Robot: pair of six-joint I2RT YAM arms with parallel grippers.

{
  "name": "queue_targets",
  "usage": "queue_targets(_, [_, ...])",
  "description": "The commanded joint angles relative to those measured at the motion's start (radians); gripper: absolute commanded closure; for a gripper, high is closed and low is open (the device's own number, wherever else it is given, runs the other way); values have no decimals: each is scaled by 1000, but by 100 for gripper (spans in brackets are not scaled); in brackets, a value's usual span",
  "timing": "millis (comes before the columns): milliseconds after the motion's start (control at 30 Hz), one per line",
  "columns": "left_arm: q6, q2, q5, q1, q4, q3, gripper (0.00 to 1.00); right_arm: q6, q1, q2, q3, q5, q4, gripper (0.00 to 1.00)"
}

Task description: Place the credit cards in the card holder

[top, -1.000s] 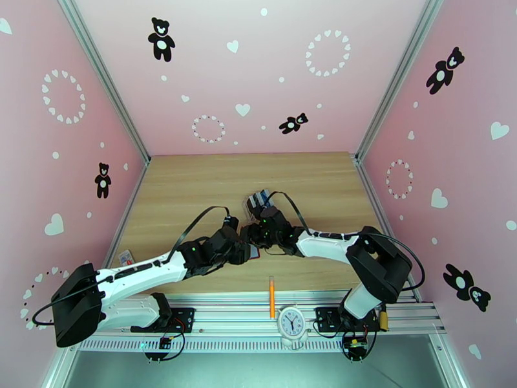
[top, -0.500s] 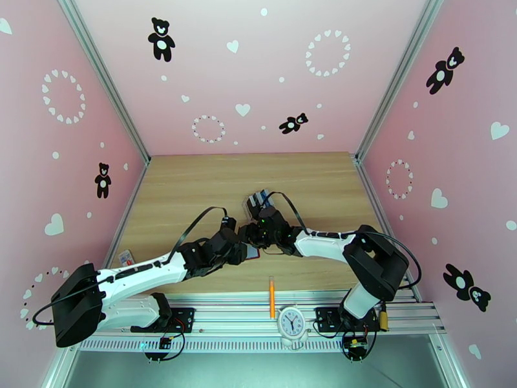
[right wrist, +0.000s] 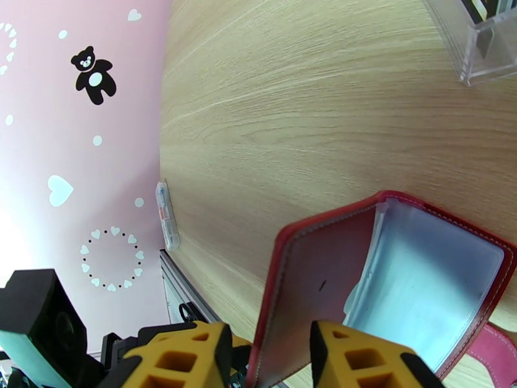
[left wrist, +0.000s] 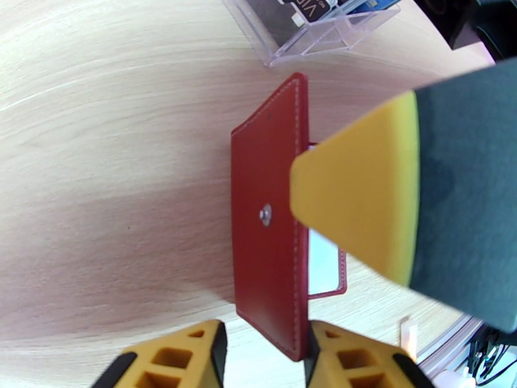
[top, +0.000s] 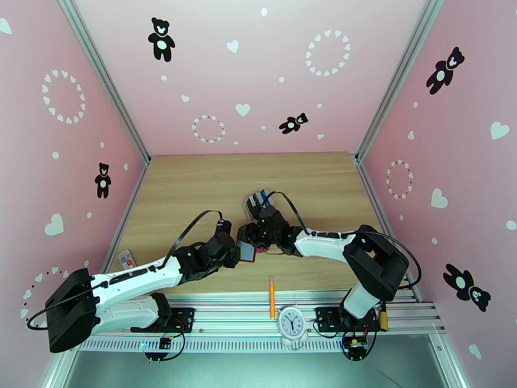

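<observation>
The card holder [top: 248, 252], a red folding wallet, sits half open between my two grippers in the middle of the table. In the left wrist view its red cover [left wrist: 265, 189] with a snap stud runs down between my left gripper's [left wrist: 268, 357] narrow-set fingers. The right arm's yellow finger [left wrist: 355, 189] overlaps the cover's right edge. In the right wrist view the raised flap [right wrist: 310, 279] and greyish clear pockets [right wrist: 426, 279] show, and the flap passes between my right gripper's [right wrist: 271, 360] fingers. The credit cards [top: 260, 202] stand in a clear plastic rack [left wrist: 323, 33] just behind.
An orange pencil [top: 271, 295] lies near the front edge, with a small clock [top: 291, 321] on the rail below it. A small white and red stick [top: 126, 257] rests at the table's left edge. Bare wood stretches behind and to both sides.
My left arm has drawn back to the left, and the wallet has shifted slightly left with it, showing more of its grey inside. The right arm has barely moved.
</observation>
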Motion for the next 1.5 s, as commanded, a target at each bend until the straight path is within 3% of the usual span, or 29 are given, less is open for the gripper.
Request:
queue_targets(0, [23, -10, -29, -6, 17, -12, 62, 1, -3, -32, -24, 18, 42, 61])
queue_targets(233, [70, 31, -32, -6, 47, 6, 64, -3, -8, -61, -50, 31, 39, 62])
queue_targets(467, [90, 69, -47, -6, 61, 19, 71, -7, -18, -75, -67, 31, 33, 72])
queue_targets(800, [90, 56, -1, -6, 171, -29, 83, -12, -20, -64, -80, 22, 49, 78])
queue_targets(1267, [-4, 12, 37, -7, 327, -150, 97, -13, -20, -89, -151, 24, 117, 87])
queue_targets(1467, [-67, -36, -3, -7, 376, -216, 99, 9, -21, -73, -176, 8, 203, 87])
